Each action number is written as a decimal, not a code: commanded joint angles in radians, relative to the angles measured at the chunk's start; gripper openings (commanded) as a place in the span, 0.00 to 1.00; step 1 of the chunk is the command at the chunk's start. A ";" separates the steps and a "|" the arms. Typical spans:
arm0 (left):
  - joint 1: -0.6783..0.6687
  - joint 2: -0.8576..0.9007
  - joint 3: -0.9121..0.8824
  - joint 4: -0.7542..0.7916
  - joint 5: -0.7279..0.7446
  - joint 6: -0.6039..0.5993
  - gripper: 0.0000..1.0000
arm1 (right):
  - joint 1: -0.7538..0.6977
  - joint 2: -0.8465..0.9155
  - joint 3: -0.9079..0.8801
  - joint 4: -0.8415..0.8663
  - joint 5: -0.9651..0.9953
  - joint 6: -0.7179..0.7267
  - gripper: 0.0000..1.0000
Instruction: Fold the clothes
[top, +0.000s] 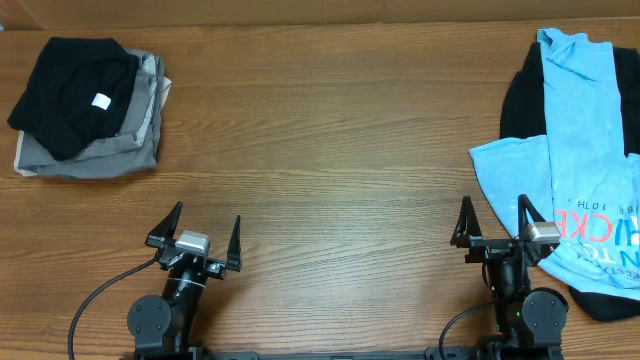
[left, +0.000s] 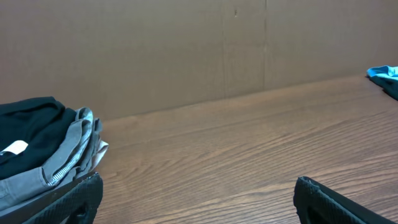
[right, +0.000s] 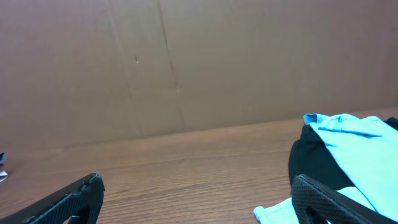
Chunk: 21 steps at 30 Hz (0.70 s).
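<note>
Start of the job, I'd say. The tabletop (top: 330, 150) has the light blue T-shirt (top: 590, 150) lying unfolded over a black garment (top: 520, 100) at its right edge. Left end effector (top: 208, 212) and right end effector (top: 493, 200) are both wide open, holding nothing. Next move, probably: the right one pinches a shirt edge and drags it toward the middle.

Light blue short-sleeved T-shirt (top: 590, 130). Lies unfolded and rumpled at the right end of the counter (top: 330, 150), draped over a black garment (top: 515, 100). Stretches from the far side toward the near side, partly cut off by the frame edge. Shows coral-red and white lettering at its near end.
</note>
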 joint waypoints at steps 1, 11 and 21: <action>0.003 -0.011 -0.003 0.013 -0.024 0.003 1.00 | -0.003 -0.008 -0.010 0.009 0.010 0.000 1.00; 0.003 -0.011 -0.003 0.064 -0.033 -0.014 1.00 | -0.003 -0.008 -0.010 0.045 0.008 -0.001 1.00; 0.003 -0.011 -0.003 0.063 -0.088 -0.114 1.00 | -0.003 -0.008 0.054 0.024 -0.059 -0.005 1.00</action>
